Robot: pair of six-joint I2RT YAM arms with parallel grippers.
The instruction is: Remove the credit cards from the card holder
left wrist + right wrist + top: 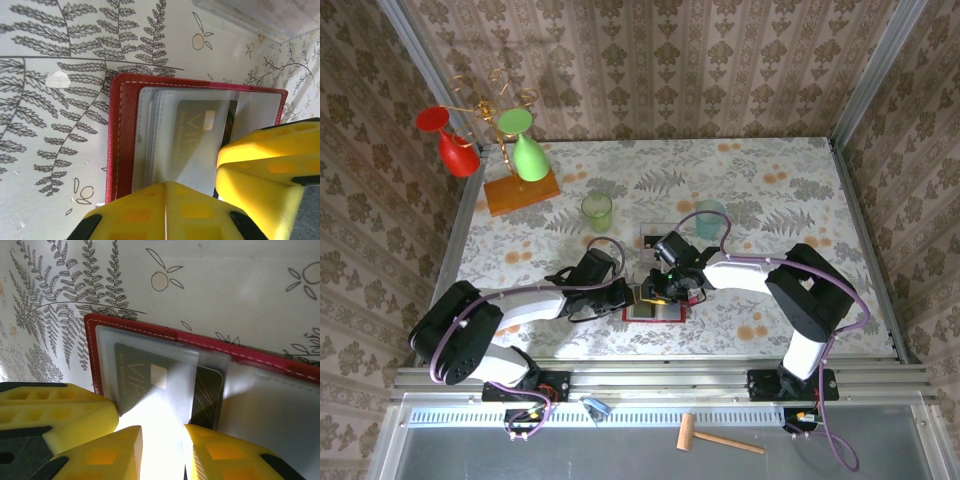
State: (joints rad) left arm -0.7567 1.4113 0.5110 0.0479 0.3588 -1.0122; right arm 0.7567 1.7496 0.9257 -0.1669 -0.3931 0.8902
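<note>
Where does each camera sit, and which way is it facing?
Top external: above and behind the bases, looking down on the table; left arm and right arm show.
Left wrist: above the open red card holder, facing down; shut left claw at bottom.
Right wrist: facing down on it too; open right claw at bottom.
Shared: wrist views both show the VIP card.

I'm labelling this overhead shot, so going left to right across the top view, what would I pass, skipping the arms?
red glass → green glass → green cup → card holder → blue cup
</note>
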